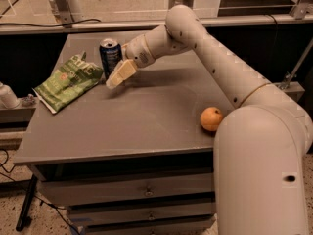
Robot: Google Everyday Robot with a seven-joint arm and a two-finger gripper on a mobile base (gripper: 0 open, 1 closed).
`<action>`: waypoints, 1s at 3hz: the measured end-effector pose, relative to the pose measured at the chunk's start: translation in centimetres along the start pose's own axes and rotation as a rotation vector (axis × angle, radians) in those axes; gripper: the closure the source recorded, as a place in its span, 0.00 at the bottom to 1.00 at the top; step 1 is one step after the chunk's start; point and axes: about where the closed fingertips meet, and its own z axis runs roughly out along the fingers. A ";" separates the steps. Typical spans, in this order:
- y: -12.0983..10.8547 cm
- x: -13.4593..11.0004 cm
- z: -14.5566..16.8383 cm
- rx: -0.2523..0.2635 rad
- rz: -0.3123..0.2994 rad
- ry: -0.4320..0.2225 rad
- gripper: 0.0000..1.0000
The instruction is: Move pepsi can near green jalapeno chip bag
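Observation:
The pepsi can (110, 56) stands upright at the back left of the grey table (146, 116), dark blue with a silver rim. The green jalapeno chip bag (68, 79) lies flat just to its left, its right edge close to the can. My gripper (118, 75) hangs at the end of the white arm, directly in front of and slightly right of the can, at its lower half and low over the table. It hides part of the can's right side. I cannot tell whether it touches the can.
An orange fruit (211, 119) sits near the table's right front edge, next to my arm's large white link (259, 170). Drawers (146, 192) are below the tabletop. A railing runs behind the table.

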 end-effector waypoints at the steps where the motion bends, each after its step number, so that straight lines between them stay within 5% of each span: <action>1: -0.2 -0.9 -1.7 0.015 -0.045 0.005 0.00; 2: 0.4 -3.9 -6.2 0.092 -0.100 -0.016 0.00; 3: 2.8 -7.9 -13.0 0.231 -0.156 -0.060 0.00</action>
